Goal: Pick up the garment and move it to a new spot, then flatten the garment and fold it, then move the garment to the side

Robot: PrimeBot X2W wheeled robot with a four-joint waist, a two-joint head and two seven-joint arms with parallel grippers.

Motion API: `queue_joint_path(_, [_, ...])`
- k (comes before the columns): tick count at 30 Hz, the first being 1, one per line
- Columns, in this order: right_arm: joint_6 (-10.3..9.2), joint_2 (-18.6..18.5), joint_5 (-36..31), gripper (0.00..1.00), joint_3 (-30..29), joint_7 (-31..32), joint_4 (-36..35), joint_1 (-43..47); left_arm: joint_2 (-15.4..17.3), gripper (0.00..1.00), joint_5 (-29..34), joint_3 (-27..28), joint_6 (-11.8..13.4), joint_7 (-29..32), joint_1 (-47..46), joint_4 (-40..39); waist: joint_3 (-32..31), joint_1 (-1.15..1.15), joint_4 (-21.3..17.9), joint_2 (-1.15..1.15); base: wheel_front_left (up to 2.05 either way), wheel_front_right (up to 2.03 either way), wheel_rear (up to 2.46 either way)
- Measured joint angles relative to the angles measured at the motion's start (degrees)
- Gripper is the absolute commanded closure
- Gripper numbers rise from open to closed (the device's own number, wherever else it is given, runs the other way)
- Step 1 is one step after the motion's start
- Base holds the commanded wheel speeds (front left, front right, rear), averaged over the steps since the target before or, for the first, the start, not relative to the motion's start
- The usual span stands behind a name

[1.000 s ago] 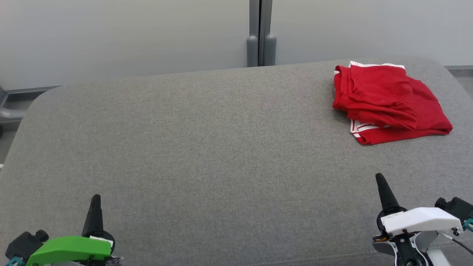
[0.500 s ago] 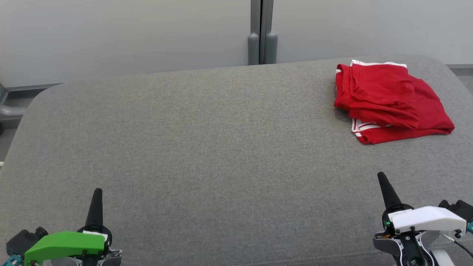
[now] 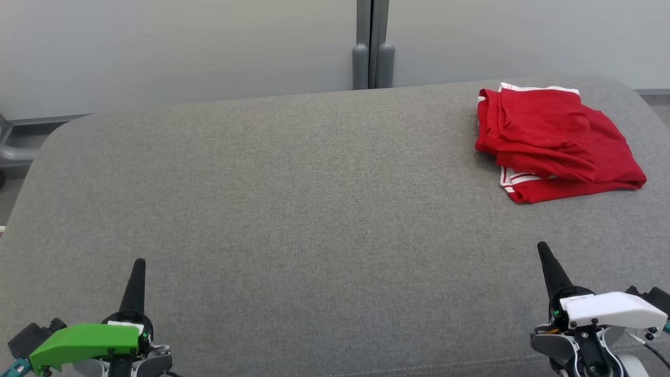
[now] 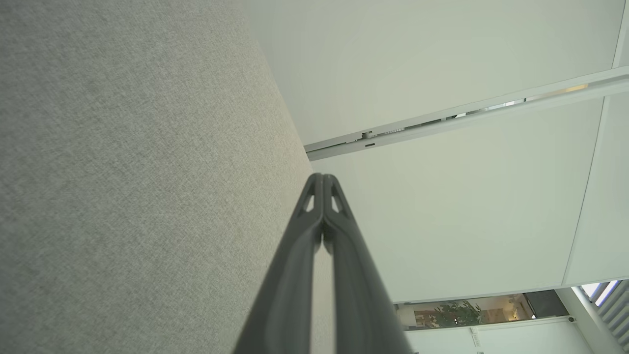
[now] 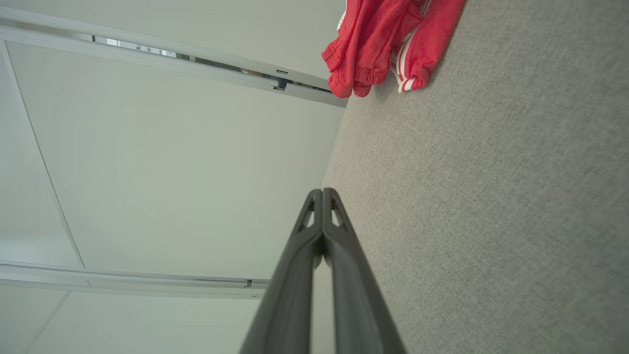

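The red garment (image 3: 555, 141), trimmed with white stripes, lies in a loosely folded, rumpled stack at the far right of the grey fabric surface (image 3: 314, 209). It is close to the back edge and the rounded right corner, and it touches neither gripper. The left gripper (image 3: 139, 263), with a green cover, sits low at the near left. Its fingers (image 4: 290, 275) are pressed together tip to tip and hold nothing. The right gripper (image 3: 542, 246), with a white cover, sits at the near right, in front of the garment and well apart from it. Its fingers (image 5: 295, 275) are likewise closed on nothing. Both grippers point toward the back of the surface. In the right wrist view the garment's gathered hems and striped edge show near the top, beyond the fingertips and off to one side. Behind the surface stand pale wall panels (image 3: 157, 52), joined at a grey post (image 3: 372, 47).
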Motion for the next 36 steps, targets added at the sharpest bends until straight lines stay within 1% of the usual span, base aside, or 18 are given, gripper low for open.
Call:
queue_joint_path(17, [0.00,0.7,7.5,1.00,-1.4,1.9,-0.8,0.0,-0.2,1.00,-8.6,0.6,-0.6,2.3,-1.3,0.2,0.5,0.00,0.3,0.00,0.00,0.00,0.00])
queue_joint_path(36, [0.00,1.2,13.8,1.00,-2.5,3.2,-1.4,0.0,-0.4,1.00,-15.6,1.0,-1.0,4.2,-2.5,0.3,1.0,0.00,0.5,0.00,0.00,0.00,0.00])
